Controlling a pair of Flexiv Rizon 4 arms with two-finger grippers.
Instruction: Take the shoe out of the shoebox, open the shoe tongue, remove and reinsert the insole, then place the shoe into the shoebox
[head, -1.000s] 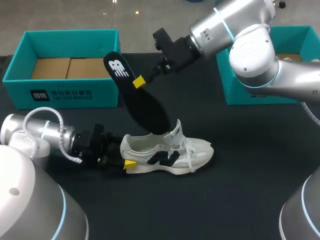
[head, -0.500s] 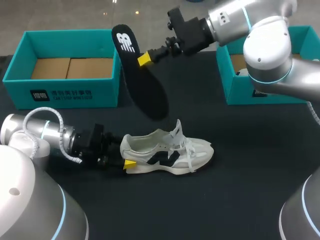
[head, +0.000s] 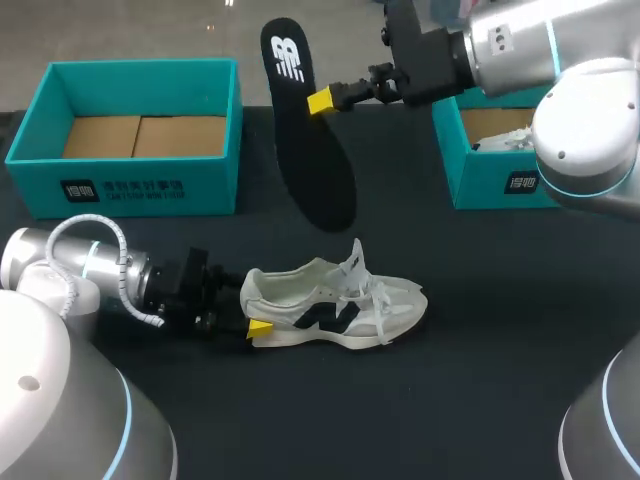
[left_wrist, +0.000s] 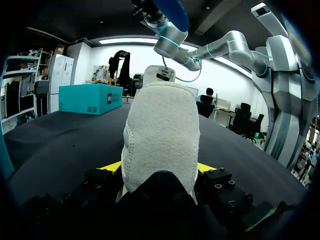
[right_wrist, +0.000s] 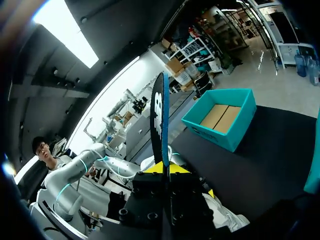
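Left wrist view: the heel of the white and grey sneaker fills the space ahead of the left gripper, hiding the toe, laces and interior; only slivers of its yellow fingertips show. Head view: that gripper's far finger is concealed behind the heel, and the right arm covers part of the teal cardboard box at the right, contents indistinct. Right wrist view: the black foam insole appears at a steep angle, its logo face still visible.

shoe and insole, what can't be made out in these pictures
- Shoe interior: head view, partly hidden by its collar; left wrist view, its heel blocks everything.
- Insole faces: right wrist view shows the logo face only at a steep angle.
- Right shoebox contents: head view, mostly covered by the right arm.
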